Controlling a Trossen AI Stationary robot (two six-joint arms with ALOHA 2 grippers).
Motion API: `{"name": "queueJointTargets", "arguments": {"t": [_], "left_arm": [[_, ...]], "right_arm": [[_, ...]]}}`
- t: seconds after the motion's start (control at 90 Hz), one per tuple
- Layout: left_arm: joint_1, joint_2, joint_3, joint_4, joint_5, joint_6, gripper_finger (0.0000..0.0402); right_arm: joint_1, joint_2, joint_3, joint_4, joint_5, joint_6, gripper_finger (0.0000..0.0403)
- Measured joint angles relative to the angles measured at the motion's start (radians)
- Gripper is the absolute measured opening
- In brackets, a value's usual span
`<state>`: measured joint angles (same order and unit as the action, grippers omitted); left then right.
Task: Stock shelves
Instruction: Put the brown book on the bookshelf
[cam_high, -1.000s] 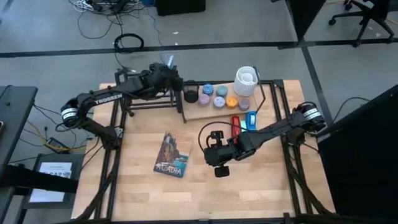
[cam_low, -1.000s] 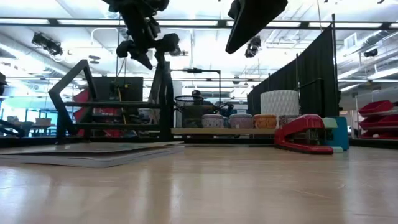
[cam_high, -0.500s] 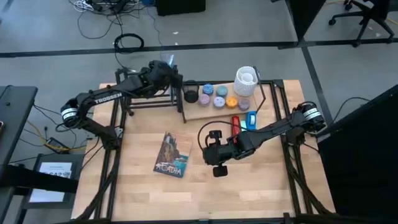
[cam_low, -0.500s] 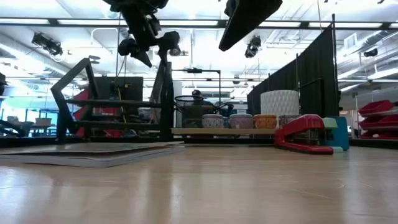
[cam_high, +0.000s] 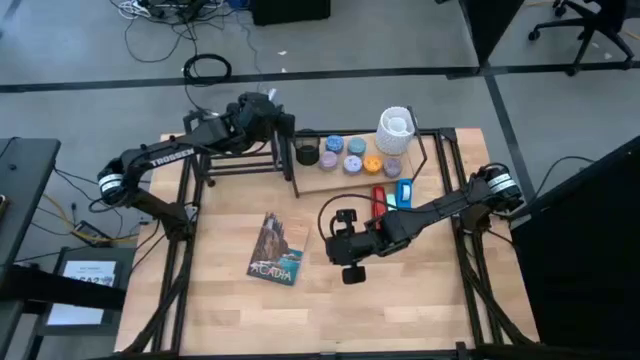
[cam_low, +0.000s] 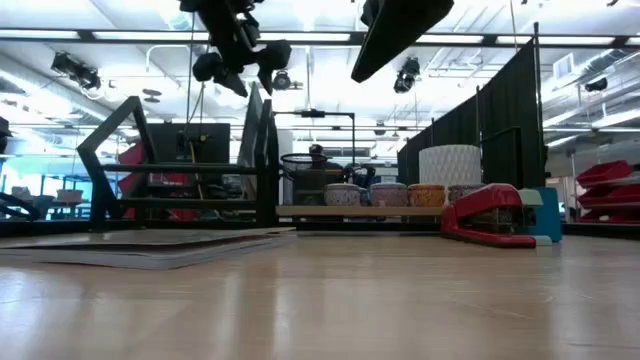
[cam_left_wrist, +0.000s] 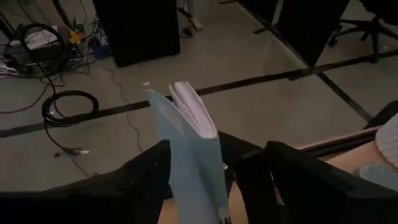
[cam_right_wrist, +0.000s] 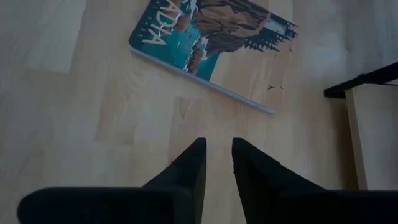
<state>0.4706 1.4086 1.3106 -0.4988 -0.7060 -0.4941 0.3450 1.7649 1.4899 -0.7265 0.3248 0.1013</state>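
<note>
The shelves are a black tube rack (cam_high: 240, 160) joined to a pale board (cam_high: 355, 172) at the table's far side. My left gripper (cam_high: 268, 112) hangs over the rack's far right corner, open around a pale blue book (cam_left_wrist: 194, 155). In the low view the book (cam_low: 256, 140) leans slanted among the rack's bars. Whether its lower end rests on anything is hidden. A second book with an ACADIA cover (cam_high: 278, 248) lies flat on the table. Right of it my right gripper (cam_high: 350, 268) hovers above bare wood, shut and empty (cam_right_wrist: 217, 163). My left gripper holds its two fingers apart on either side of the pale blue book, near the book's lower part (cam_left_wrist: 208, 193). The book's upper edge and its pages (cam_left_wrist: 189, 106) stick out beyond the fingertips. The fingers reach in from above the rack.
On the board stand a black mesh cup (cam_high: 305, 153), several small round tins (cam_high: 352, 155) and a white ribbed cup (cam_high: 395, 130). A red stapler (cam_high: 380, 200) and a blue item (cam_high: 404, 192) lie just in front of it. Bare wood lies toward the near edge.
My left gripper has gone a little up and toward the table's far edge, open around the pale blue book, which now leans more slanted in the rack. My right gripper has drifted slightly toward the table's left.
</note>
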Motion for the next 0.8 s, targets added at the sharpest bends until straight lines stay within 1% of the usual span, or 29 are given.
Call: {"name": "queueJointTargets", "arguments": {"t": [0.133, 0.233, 0.278, 0.344, 0.422, 0.511, 0.589, 0.656, 0.722, 0.8], "left_arm": [[-0.002, -0.012, 0.001, 0.058, -0.013, 0.05, 0.0245], [-0.015, -0.027, 0.044, 0.063, -0.045, 0.107, 0.0245], [-0.026, -0.032, 0.071, 0.062, -0.05, 0.174, 0.0245], [-0.069, -0.032, 0.12, 0.056, -0.049, 0.348, 0.0245], [-0.152, -0.032, 0.189, -0.044, -0.048, 0.486, 0.0242], [-0.264, -0.032, 0.265, -0.186, -0.041, 0.509, 0.0237], [-0.375, -0.032, 0.31, -0.338, -0.045, 0.434, 0.0231], [-0.465, -0.034, 0.325, -0.459, -0.042, 0.302, 0.0226], [-0.538, -0.032, 0.323, -0.615, 0.002, 0.115, 0.0222], [-0.601, -0.016, 0.322, -0.808, 0.104, -0.162, 0.0217]], "right_arm": [[0.0, 0.0, 0.0, 0.0, 0.0, -0.007, 0.0052], [0.001, 0.0, 0.0, 0.0, 0.008, -0.034, 0.0052], [0.004, 0.0, 0.0, 0.0, 0.021, -0.044, 0.0052], [0.009, 0.0, 0.0, 0.0, 0.03, -0.062, 0.0052], [0.016, 0.0, 0.0, 0.001, 0.03, -0.077, 0.0052], [0.02, 0.0, 0.0, 0.007, 0.03, -0.08, 0.0052], [0.021, 0.0, -0.005, 0.039, 0.026, -0.082, 0.0052], [0.02, 0.0, -0.028, 0.106, 0.013, -0.097, 0.0052], [0.02, 0.0, -0.056, 0.181, 0.001, -0.103, 0.0052], [0.017, 0.004, -0.085, 0.28, -0.037, -0.068, 0.0052]]}}
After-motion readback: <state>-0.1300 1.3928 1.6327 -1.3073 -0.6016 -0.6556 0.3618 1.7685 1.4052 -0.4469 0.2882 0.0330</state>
